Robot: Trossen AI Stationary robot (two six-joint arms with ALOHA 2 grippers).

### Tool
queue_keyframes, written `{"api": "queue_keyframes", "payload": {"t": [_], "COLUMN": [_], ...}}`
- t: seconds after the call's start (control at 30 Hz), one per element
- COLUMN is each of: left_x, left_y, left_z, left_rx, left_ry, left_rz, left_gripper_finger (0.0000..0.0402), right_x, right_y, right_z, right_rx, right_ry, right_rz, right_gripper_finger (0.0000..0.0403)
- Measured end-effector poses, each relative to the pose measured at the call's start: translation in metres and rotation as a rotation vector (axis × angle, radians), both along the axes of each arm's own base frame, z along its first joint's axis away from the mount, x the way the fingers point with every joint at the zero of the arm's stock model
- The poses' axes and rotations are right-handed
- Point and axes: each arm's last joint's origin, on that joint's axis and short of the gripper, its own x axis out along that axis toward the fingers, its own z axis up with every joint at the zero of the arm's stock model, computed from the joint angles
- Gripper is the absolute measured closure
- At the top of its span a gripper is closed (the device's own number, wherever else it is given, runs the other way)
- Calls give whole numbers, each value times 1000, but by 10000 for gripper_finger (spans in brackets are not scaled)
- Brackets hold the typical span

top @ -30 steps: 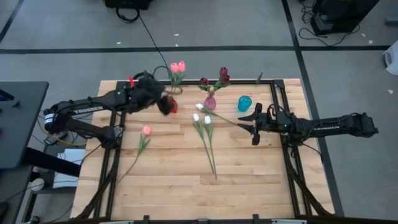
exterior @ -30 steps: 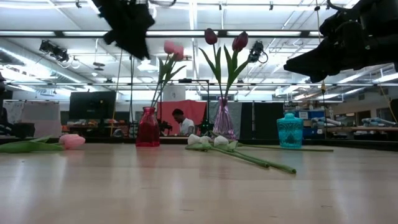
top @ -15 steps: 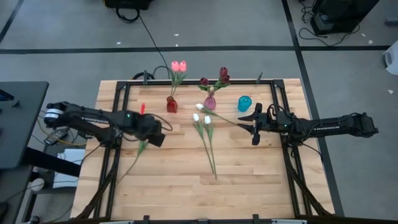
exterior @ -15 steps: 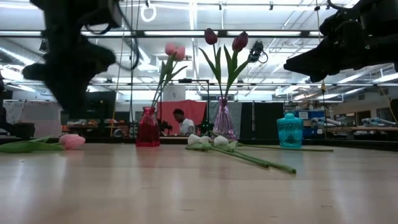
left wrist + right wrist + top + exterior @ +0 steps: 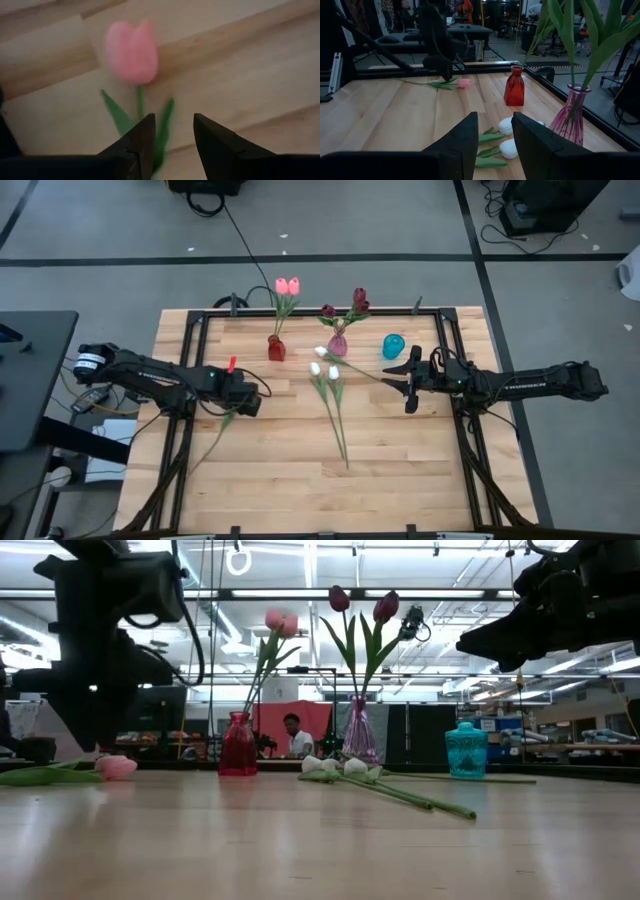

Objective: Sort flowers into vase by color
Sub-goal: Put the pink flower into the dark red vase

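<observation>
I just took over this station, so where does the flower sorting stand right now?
Done: two pink tulips stand in the red vase, and dark red tulips in the purple vase. In hand: the left gripper is open, low over the loose pink tulip, nothing grasped yet. Left: that tulip and three white tulips lying on the table; the teal vase is empty. The right gripper waits open.

Left gripper (image 5: 172, 145) moved from red vase (image 5: 276, 348) down over pink tulip (image 5: 132, 51)
</observation>
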Motion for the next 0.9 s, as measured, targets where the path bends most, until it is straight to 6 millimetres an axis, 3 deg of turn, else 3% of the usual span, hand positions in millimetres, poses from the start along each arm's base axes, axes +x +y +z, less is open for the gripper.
{"api": "queue_keyframes", "payload": {"t": [0.53, 0.9], "left_x": [10, 19], "left_y": [2, 1], "left_z": [-31, -43], "left_rx": [109, 79], "left_ry": [226, 242], "left_rz": [-67, -128], "left_gripper_finger": [270, 321], "right_x": [0, 0], "right_y": [0, 0], "right_z": [0, 0], "right_rx": [-2, -3], "right_ry": [1, 1], "right_rz": [0, 1], "right_gripper_finger": [270, 270]}}
